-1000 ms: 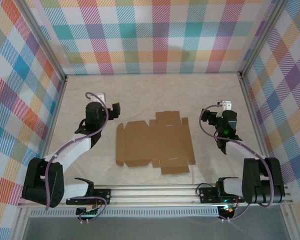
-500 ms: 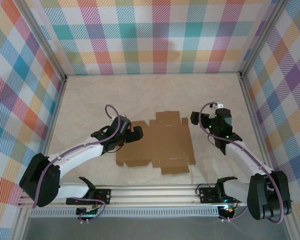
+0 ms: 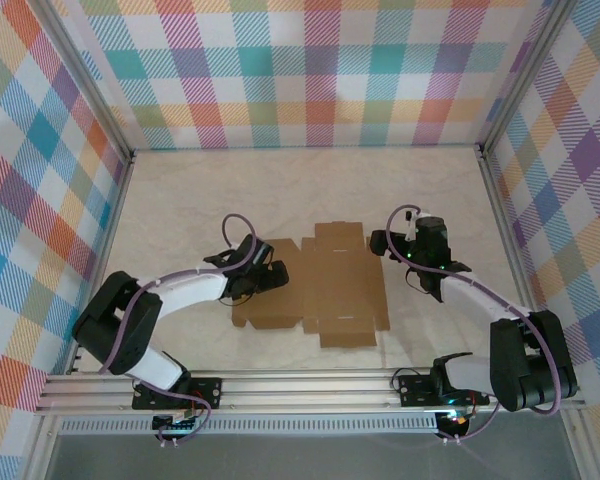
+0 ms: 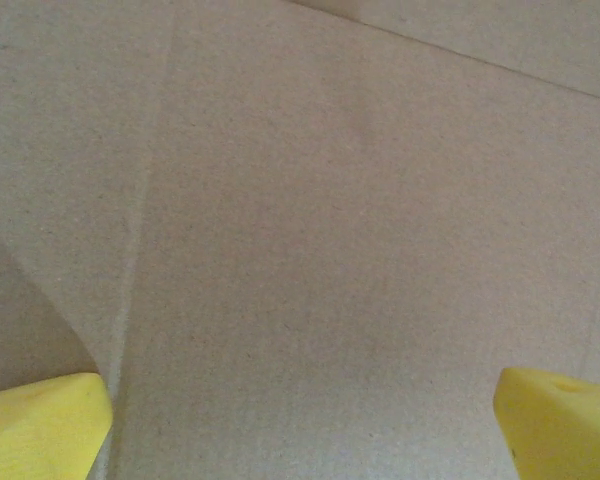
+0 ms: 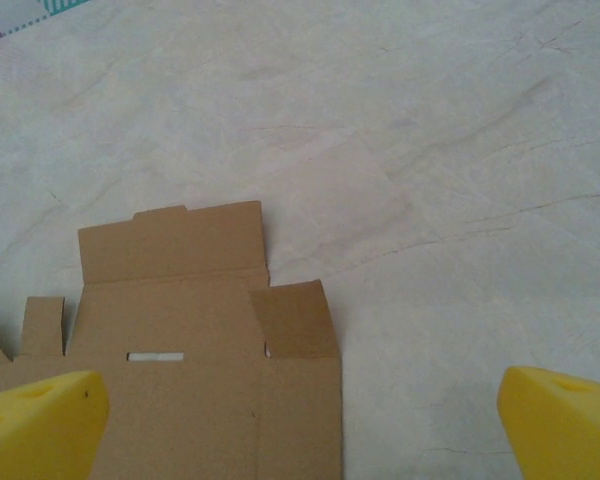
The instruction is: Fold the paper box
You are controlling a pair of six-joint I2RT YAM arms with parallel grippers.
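The flat box (image 3: 330, 290) is seen on the tabletop (image 3: 180, 200) — left hand (image 3: 273, 277) over it, right hand (image 3: 380, 243) beside it (both spread wide).

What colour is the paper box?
Plain brown, no print. The paper box shows best in the top external view, lying flat.

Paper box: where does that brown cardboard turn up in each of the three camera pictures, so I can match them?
Top external: the paper box lies flat, mid-table, between the two arms.
Left wrist: seen close up, behind the yellow left fingers.
Right wrist: lower left, flaps pointing up the picture.
Shared landmark: the pale marbled table under it, in the top and right wrist views.
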